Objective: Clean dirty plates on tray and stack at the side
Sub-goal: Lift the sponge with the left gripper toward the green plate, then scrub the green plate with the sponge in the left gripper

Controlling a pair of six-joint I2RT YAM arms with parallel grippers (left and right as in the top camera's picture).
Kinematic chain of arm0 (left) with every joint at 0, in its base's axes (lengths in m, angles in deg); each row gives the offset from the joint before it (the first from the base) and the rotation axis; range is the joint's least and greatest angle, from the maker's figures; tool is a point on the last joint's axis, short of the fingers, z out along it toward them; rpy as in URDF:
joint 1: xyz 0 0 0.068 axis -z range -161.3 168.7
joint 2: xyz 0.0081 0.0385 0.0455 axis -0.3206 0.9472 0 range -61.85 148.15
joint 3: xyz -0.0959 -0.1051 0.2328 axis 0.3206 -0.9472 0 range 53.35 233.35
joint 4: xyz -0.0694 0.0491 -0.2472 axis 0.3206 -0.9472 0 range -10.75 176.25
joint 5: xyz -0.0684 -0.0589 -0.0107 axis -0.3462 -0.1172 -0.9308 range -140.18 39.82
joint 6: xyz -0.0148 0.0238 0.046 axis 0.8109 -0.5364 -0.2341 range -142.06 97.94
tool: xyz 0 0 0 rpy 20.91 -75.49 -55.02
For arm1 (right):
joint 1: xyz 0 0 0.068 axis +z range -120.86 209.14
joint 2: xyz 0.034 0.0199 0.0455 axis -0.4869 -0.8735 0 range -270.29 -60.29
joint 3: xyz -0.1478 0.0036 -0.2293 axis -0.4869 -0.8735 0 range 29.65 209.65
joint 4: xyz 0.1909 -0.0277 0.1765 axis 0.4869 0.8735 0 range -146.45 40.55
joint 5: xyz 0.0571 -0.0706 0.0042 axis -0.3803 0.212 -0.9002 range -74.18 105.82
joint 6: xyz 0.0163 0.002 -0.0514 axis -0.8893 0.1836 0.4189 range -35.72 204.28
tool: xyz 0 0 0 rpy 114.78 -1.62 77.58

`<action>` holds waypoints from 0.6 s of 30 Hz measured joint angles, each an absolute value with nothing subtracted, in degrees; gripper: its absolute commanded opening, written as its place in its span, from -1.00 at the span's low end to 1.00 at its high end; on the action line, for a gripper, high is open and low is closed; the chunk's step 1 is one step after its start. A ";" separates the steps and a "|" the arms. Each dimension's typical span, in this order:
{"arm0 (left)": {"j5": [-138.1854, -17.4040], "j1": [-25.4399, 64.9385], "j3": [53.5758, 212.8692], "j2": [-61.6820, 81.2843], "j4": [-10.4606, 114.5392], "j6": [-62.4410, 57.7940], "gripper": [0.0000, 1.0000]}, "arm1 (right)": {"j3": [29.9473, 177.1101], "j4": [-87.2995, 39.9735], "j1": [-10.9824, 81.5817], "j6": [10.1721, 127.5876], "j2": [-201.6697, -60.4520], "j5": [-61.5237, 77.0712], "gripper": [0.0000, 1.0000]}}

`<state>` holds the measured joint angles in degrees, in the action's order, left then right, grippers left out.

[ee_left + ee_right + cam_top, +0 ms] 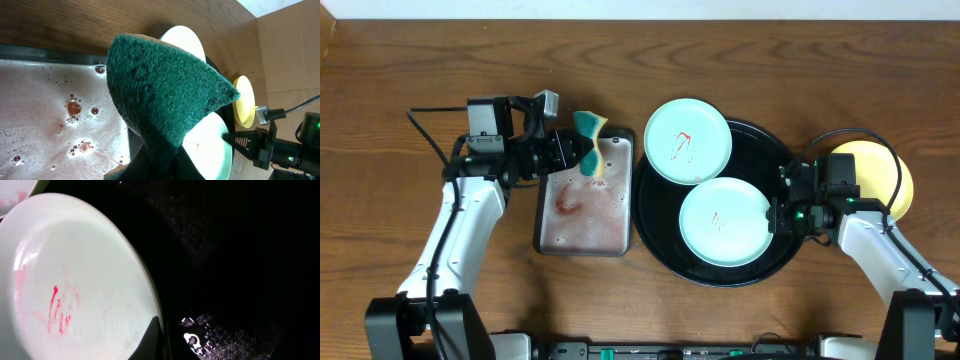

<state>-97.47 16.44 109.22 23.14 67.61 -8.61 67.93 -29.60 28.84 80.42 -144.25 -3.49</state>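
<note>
The round black tray [760,150] holds one mint-white plate [724,221] with a small red smear. A second mint-white plate [687,140] with red smears overlaps the tray's upper left rim. The yellow plate [885,180] lies on the table to the right of the tray, partly hidden by my right arm. My left gripper [582,150] is shut on a green and yellow sponge [165,95] above the rectangular tray. My right gripper [778,215] is at the right rim of the lower mint plate [75,295]. One finger [152,335] lies over that rim; the other is hidden against the black tray [240,255].
A rectangular black-rimmed tray [582,215] with wet, pinkish, red-spotted liquid [40,100] lies left of the round tray. Bare wooden table runs along the far side and at the front left. A brown cardboard surface [290,45] shows beyond the table's edge.
</note>
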 measured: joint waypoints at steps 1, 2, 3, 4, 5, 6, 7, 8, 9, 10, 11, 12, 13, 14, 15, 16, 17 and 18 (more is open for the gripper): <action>-97.47 16.44 109.22 23.14 67.61 -8.63 -0.85 | 67.93 -29.60 28.84 80.42 -144.25 -3.49 -0.97; -97.47 16.46 109.22 23.14 67.59 -8.63 -0.86 | 67.93 -29.60 28.84 80.42 -144.25 -3.49 -0.97; -97.47 16.55 109.22 23.14 67.57 -8.63 -0.86 | 67.93 -29.58 28.84 80.42 -144.25 -3.49 -0.98; -97.29 16.70 109.22 23.14 67.20 -8.83 -0.86 | 67.93 -29.51 28.84 80.42 -144.25 -3.49 -0.97; -96.42 17.03 109.22 23.12 66.54 -9.02 -0.86 | 67.93 -29.36 28.84 80.42 -144.25 -3.49 -0.98; -94.76 17.68 109.22 23.12 65.14 -9.26 -0.86 | 67.93 -29.09 28.84 80.42 -144.25 -3.54 -0.97; -92.83 18.47 109.22 23.12 63.83 -9.55 -0.86 | 67.93 -28.83 28.84 80.42 -144.25 -3.56 -0.97; -89.55 19.85 109.18 23.12 61.91 -9.96 -0.86 | 67.93 -28.48 28.84 80.42 -144.25 -3.60 -0.97; -86.30 21.31 109.14 23.14 60.55 -10.14 -0.85 | 67.91 -28.24 28.84 80.42 -144.25 -3.62 -0.97; -82.80 23.00 109.11 23.17 59.39 -10.33 -0.85 | 67.91 -28.11 28.84 80.42 -144.25 -3.65 -0.97; -79.35 24.72 109.11 23.21 58.67 -10.38 -0.86 | 67.91 -28.02 28.84 80.42 -144.25 -3.65 -0.97; -75.70 26.54 109.11 23.34 58.08 -10.49 -0.86 | 67.91 -27.98 28.84 80.42 -144.25 -3.65 -0.97; -71.96 28.35 109.11 23.56 57.62 -10.47 -0.85 | 67.91 -27.98 28.84 80.42 -144.25 -3.65 -0.97; -68.31 30.12 109.11 23.95 57.27 -10.31 -0.85 | 67.91 -27.98 28.84 80.42 -144.25 -3.65 -0.98; -65.03 31.65 109.11 24.46 57.01 -10.22 -0.86 | 67.91 -27.98 28.84 80.42 -144.25 -3.65 -0.98; -62.06 33.18 109.11 25.16 56.79 -10.01 -0.86 | 67.91 -27.96 28.84 80.42 -144.25 -3.65 -0.97; -59.04 34.67 109.11 26.01 56.64 -9.85 -0.86 | 67.91 -27.91 28.84 80.42 -144.25 -3.65 -0.97; -56.11 36.13 109.09 26.99 56.60 -9.66 -0.86 | 67.91 -27.80 28.84 80.42 -144.25 -3.65 -0.98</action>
<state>-56.11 36.13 109.09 26.99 56.60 -9.66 67.91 -27.80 28.84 80.42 -144.25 -3.65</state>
